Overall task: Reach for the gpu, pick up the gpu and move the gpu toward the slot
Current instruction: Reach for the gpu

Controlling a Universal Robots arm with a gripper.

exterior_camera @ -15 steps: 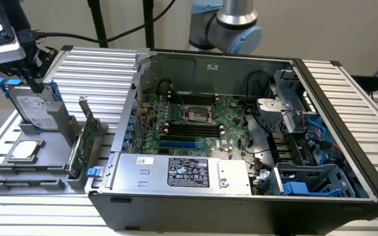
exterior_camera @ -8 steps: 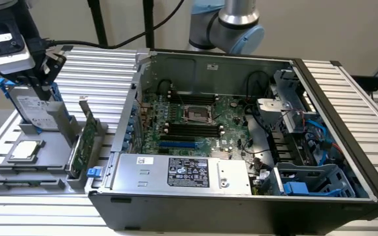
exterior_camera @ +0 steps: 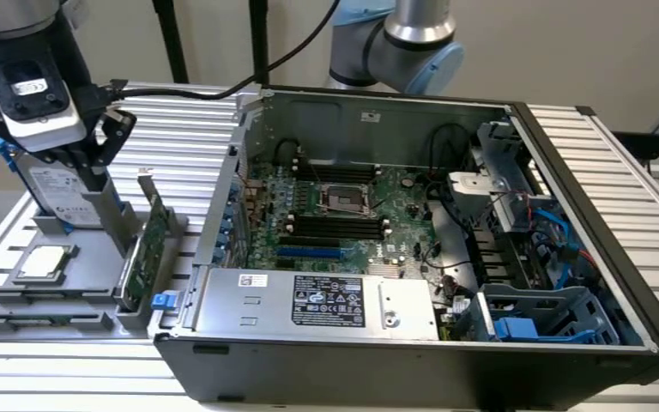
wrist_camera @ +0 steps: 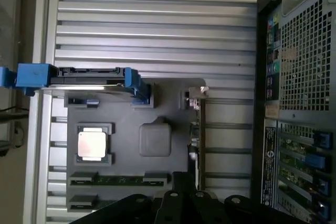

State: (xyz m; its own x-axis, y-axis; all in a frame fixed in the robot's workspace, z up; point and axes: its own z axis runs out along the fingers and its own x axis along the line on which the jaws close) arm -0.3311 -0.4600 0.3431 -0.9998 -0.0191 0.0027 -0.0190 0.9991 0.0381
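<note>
My end effector [exterior_camera: 89,178] [wrist_camera: 181,188] hangs over the grey holder tray [exterior_camera: 83,240] [wrist_camera: 126,167] at the exterior view's left, and I cannot tell whether it is released or clenched. Just behind it, a hard drive [exterior_camera: 45,196] [wrist_camera: 79,80] with blue rails stands upright in the tray. The gpu [exterior_camera: 144,253] [wrist_camera: 200,140] stands on its long edge along the tray's side nearest the computer case [exterior_camera: 559,257] [wrist_camera: 299,77]. Its narrow silver bracket is at the far end, and the card sits apart from the end effector, a little to the exterior view's right of it. The room above the card is open. Between the card and the case wall I have a narrow strip of slatted table [exterior_camera: 181,129] [wrist_camera: 157,24]. The case lies open upward, its walls rimming the motherboard [exterior_camera: 341,215]. A square CPU chip [exterior_camera: 41,262] [wrist_camera: 93,144] lies flat in a tray pocket near the table's edge. From the wrist view the gpu is edge-on, a thin line, and its near end is covered by the end effector's dark body. In the exterior view the end effector hides part of the hard drive, and the case's corner at the exterior view's right is cut off.
</note>
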